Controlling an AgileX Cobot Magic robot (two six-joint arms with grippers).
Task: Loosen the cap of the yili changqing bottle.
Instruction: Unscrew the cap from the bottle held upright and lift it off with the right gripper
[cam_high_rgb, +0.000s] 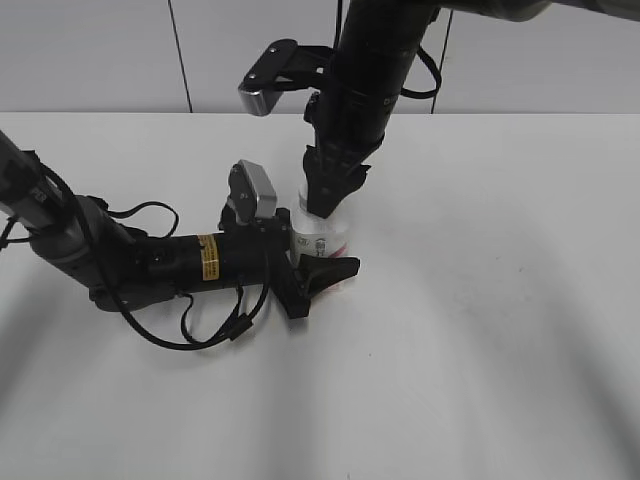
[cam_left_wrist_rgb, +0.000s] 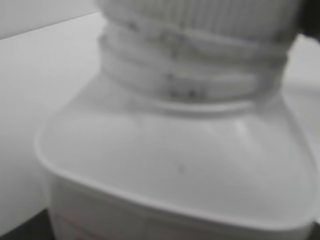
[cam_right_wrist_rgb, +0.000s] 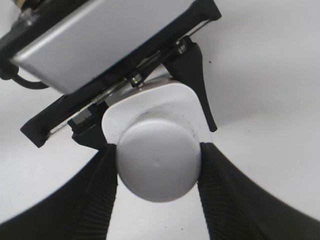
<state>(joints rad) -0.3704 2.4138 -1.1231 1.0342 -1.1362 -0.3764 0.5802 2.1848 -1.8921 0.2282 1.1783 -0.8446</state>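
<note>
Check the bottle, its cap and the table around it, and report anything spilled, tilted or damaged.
Nothing stands out. The bottle stands upright on the white table, held at its body by the left gripper. The cap sits square on the neck, with the right gripper closed on its sides. No spill shows.

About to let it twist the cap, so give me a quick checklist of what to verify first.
1. Right gripper pads on both sides of the cap: ok.
2. Left gripper clamped around the bottle body: ok.
3. Bottle upright on the table: ok.
4. Cap seated on the neck: ok.
5. Cap already loosened: cannot tell.
</note>
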